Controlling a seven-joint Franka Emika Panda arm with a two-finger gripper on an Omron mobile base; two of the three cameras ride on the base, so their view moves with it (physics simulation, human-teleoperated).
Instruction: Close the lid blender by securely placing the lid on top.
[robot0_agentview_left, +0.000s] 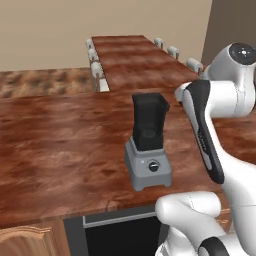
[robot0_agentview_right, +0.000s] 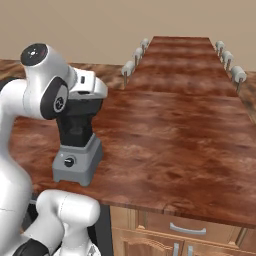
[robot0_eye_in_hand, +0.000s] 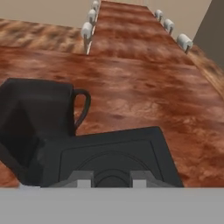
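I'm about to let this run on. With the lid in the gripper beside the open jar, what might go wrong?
The lid is off to one side of the blender jar's mouth in the hand view, so lowering now could catch the rim or miss it. The jar has a handle on the lid's side, which the lid could strike. A knock on the tall jar may shift the blender on the counter.

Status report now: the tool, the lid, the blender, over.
Tool holding lid. Lid off the blender, beside the open jar. Nothing seen in the way.
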